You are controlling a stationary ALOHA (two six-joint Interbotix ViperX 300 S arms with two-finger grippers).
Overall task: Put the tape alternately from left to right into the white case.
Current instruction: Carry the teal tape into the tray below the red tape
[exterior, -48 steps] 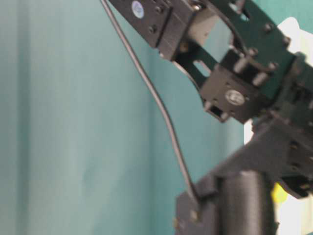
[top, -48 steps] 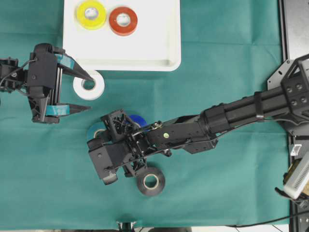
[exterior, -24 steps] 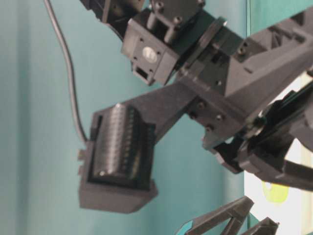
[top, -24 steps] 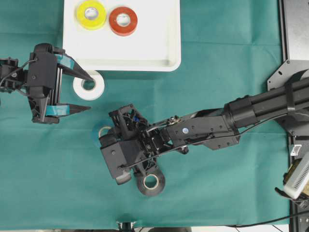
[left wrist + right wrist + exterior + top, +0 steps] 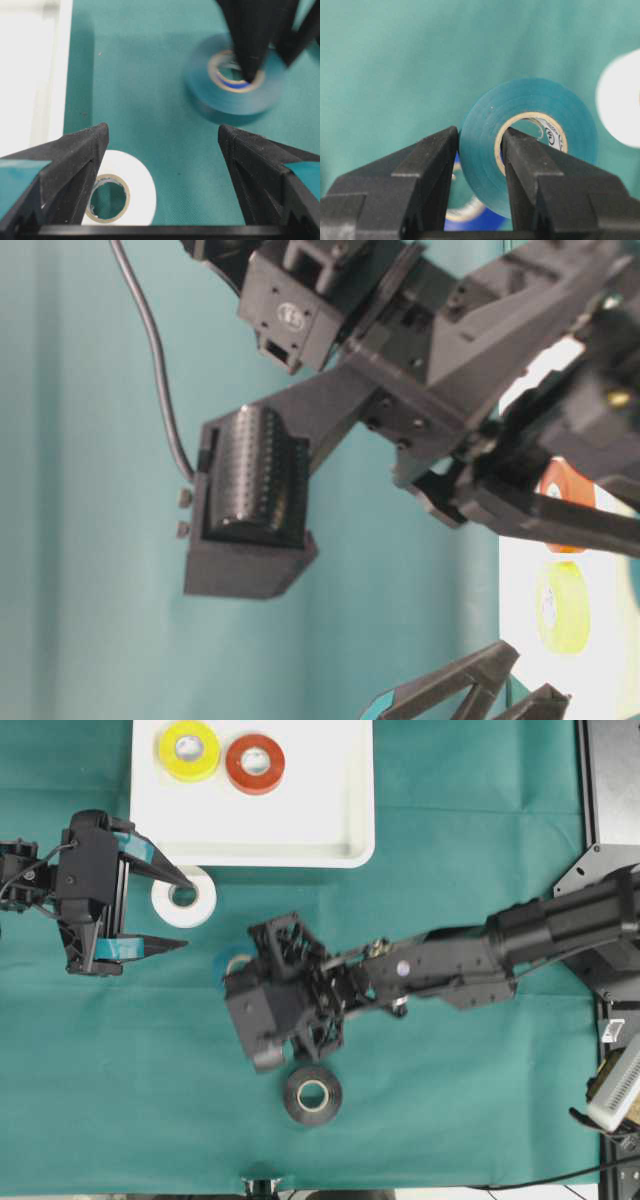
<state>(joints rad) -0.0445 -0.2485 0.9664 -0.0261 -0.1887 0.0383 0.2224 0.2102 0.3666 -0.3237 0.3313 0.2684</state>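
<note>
We noted the right hand (image 5: 479, 150) clamped on the teal roll's (image 5: 530, 105) wall, white case (image 5: 340, 830) up-screen; left hand (image 5: 165, 910) gaped, empty.

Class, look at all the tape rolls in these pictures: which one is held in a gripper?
The teal roll: the right gripper is shut on its wall, one finger inside the core. The white and black rolls lie free on the cloth; yellow and red-orange sit in the white case.

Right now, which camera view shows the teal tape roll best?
The right wrist view: the teal tape roll is large in the frame, sharp, pinched through its wall by the right gripper. The left wrist view shows it blurred, the overhead view only an edge beside the arm, the table-level view nothing.
</note>
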